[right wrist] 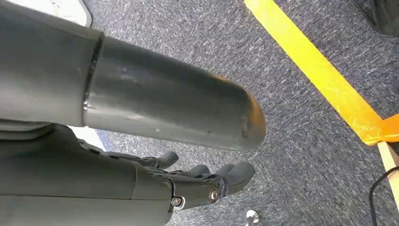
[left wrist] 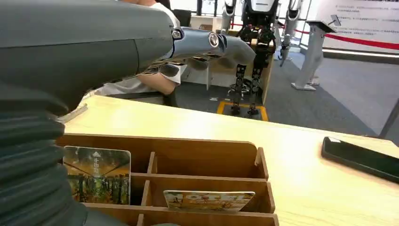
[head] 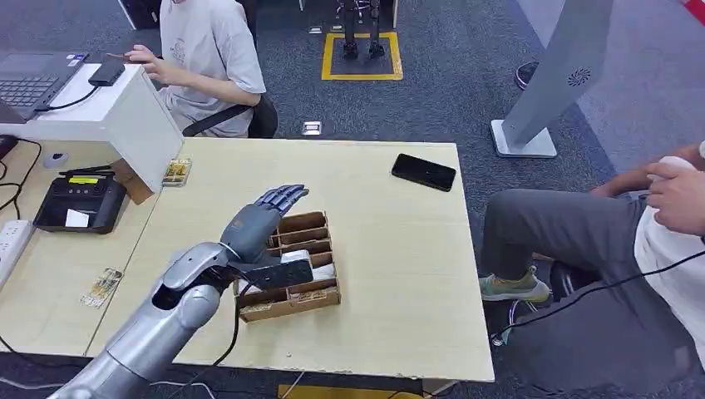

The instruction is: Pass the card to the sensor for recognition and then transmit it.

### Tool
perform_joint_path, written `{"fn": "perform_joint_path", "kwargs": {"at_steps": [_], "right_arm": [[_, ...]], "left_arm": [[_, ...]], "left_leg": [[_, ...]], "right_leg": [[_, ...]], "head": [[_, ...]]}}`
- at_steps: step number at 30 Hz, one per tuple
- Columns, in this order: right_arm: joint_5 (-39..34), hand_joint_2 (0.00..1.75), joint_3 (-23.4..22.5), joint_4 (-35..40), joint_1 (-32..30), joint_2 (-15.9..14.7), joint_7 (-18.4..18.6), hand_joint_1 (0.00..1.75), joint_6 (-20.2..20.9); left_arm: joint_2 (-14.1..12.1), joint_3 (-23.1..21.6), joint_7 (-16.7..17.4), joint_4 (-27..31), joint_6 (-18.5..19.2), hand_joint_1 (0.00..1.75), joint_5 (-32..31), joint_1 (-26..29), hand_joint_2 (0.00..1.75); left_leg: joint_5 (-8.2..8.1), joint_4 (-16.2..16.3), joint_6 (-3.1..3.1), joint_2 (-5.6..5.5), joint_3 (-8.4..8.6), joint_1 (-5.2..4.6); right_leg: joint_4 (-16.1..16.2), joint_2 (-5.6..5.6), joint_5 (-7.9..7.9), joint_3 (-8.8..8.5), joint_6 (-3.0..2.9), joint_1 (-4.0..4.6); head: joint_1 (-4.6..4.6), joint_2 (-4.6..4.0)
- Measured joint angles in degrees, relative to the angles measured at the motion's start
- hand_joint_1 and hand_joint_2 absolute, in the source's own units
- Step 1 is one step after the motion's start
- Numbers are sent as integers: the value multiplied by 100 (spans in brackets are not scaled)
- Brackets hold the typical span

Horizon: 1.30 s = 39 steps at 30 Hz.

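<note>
Hovering over the wooden divider box (head: 291, 270) on your table (head: 391, 274), your left hand (head: 262, 218) is stretching its fingers out empty, while cards (left wrist: 97, 175) are standing in the compartments and your right hand (right wrist: 197, 181) is hanging open, holding nothing

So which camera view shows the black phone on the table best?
The head view: the whole phone lies in sight near the table's far edge. The left wrist view catches it low and edge-on, partly cut off. The right wrist view looks at carpet.
</note>
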State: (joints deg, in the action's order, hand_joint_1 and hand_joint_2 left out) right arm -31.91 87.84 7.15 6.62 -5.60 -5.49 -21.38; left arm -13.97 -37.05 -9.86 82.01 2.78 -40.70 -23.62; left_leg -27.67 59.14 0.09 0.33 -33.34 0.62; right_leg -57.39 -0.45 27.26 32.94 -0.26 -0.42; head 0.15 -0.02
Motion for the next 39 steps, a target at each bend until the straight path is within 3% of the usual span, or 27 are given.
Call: {"fn": "perform_joint_path", "kwargs": {"at_steps": [39], "right_arm": [[-24,0,57,0,8,0,0,0,-2]], "left_arm": [[-4,-155,92,20,-103,0,-260,32,175]], "left_leg": [[0,0,0,0,0,0]], "right_leg": [[0,0,0,1,0,0]], "head": [[0,0]]}}
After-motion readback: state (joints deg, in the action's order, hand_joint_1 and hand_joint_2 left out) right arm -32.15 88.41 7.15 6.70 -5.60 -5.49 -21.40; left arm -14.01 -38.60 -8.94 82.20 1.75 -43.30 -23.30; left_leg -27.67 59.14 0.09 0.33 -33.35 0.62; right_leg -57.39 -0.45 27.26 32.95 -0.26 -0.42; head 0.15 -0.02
